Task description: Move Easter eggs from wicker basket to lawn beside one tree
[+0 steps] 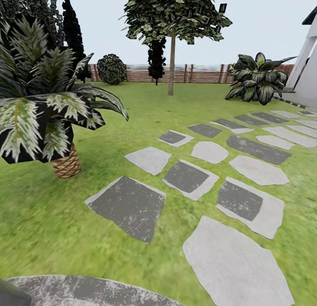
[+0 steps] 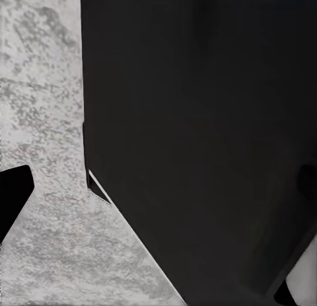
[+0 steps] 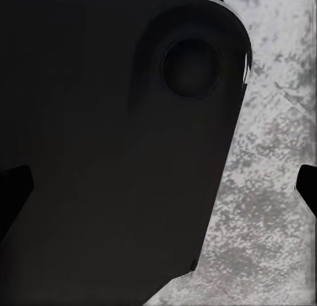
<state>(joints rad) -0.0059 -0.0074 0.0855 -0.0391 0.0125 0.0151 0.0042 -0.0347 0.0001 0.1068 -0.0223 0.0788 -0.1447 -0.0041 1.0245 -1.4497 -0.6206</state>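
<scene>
Lawn [image 1: 66, 218]: we found open grass crossed by stepping stones [image 1: 127, 207], suiting travel.
Tree [image 1: 171, 63]: we noted it far ahead by the fence [image 1: 141, 74], a candidate drop spot.
Palm [image 1: 66, 165]: near left, not eligible.
Basket, eggs: we saw none from here.
Hands: tucked against dark bodywork; we could not tell opening or load.

Mottled green grass lawn [image 1: 53, 235] spans garden; straight pale grey-beige trunk tree with dark blocky foliage [image 1: 171, 68] stands upright far across it, just before brown slat fence [image 1: 198, 74].
</scene>
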